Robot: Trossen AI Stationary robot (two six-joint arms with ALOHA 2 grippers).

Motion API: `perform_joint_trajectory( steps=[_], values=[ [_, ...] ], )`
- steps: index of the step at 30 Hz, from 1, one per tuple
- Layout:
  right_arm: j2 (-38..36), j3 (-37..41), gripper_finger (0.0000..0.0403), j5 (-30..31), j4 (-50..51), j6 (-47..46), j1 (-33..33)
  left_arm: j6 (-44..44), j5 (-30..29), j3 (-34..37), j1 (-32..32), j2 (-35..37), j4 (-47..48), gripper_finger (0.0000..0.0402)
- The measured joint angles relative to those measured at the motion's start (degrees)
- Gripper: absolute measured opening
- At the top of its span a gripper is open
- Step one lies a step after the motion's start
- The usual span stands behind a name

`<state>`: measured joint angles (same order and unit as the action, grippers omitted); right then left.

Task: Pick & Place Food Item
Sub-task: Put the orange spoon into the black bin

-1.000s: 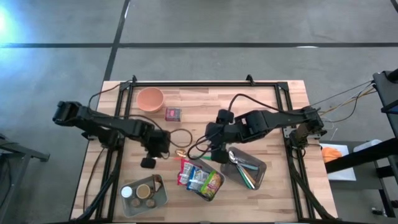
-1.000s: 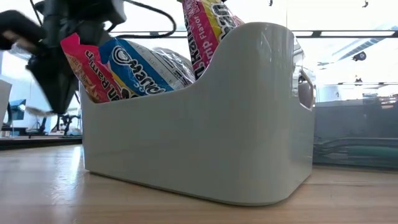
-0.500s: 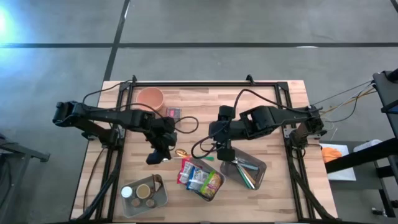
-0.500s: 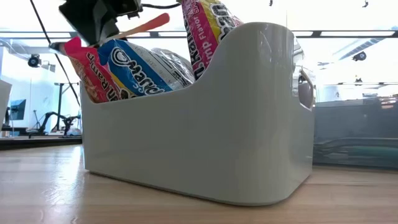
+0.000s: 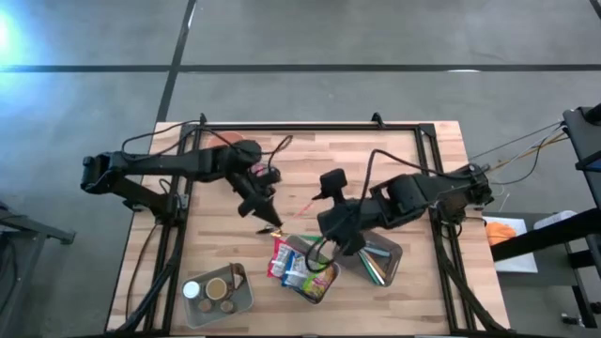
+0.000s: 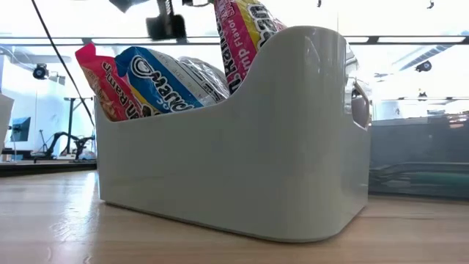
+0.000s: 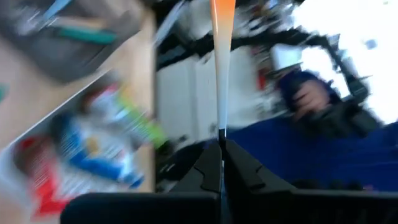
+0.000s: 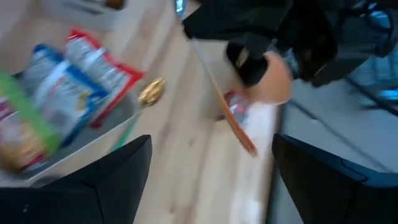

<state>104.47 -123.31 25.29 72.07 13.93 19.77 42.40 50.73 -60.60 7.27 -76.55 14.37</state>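
Both arms are matte black, built from chunky jointed segments, with loose black cables looping off them above the table (image 5: 413, 169). Left gripper (image 7: 221, 163): two dark wedge-shaped fingers tapering to thin tips. Right gripper (image 8: 205, 180): broad, flat, dark fingers with squared edges.

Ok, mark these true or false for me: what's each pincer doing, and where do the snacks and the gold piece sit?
1. The left pincer is shut on a thin orange stick. True.
2. The right pincer grips a snack packet. False: it is open and holds nothing.
3. Snack packets stand in the pale bin. True.
4. The gold-wrapped piece lies inside that bin. False: it lies on the table beside it.
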Motion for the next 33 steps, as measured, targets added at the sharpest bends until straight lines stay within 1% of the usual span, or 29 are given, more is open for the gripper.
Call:
perform_joint_trajectory(
  steps=[3, 4, 8, 13, 18, 22, 28, 30, 33],
  values=[
    [0.5, -0.1, 0.0331, 5.8, -3.3, 0.3, 0.7, 5.6, 0.8, 0.0, 0.3, 0.0, -8.0, 0.0000],
    [0.6, -0.3, 0.0331, 6.8, -4.5, 0.5, 0.7, 6.7, 0.8, 0.0, 0.3, 0.0, -9.2, 0.0000],
    [0.6, -0.7, 0.0331, 7.5, -6.2, 2.6, 0.7, 8.7, 0.8, 0.0, 0.4, 0.0, -10.1, 0.0000],
    [0.6, -0.6, 0.0331, 7.5, -6.4, 3.0, 0.5, 10.0, 0.7, 0.1, 0.5, 0.0, -10.1, 0.0000],
    [0.6, -0.1, 0.0331, 7.4, -6.5, 5.6, -0.1, 11.5, 0.4, 0.1, 0.5, 0.0, -10.2, 0.0000],
    [0.6, 0.6, 0.0331, 4.8, -6.5, 5.4, -1.2, 13.5, 0.3, 0.1, 0.5, -0.1, -10.5, 0.0000],
    [1.6, 0.9, 0.0330, 4.2, -6.6, 7.9, -1.9, 14.8, 0.3, 0.1, 0.7, -0.1, -10.5, 0.0000],
    [2.2, 0.9, 0.0323, 3.9, -6.4, 8.6, -2.1, 14.9, 0.3, 0.1, 0.9, -0.1, -10.6, 0.0000],
    [2.3, 1.2, 0.0294, 3.2, -6.5, 9.2, -2.1, 15.1, 0.3, 0.1, 1.2, -0.1, -10.7, 0.0000]
  ],
)
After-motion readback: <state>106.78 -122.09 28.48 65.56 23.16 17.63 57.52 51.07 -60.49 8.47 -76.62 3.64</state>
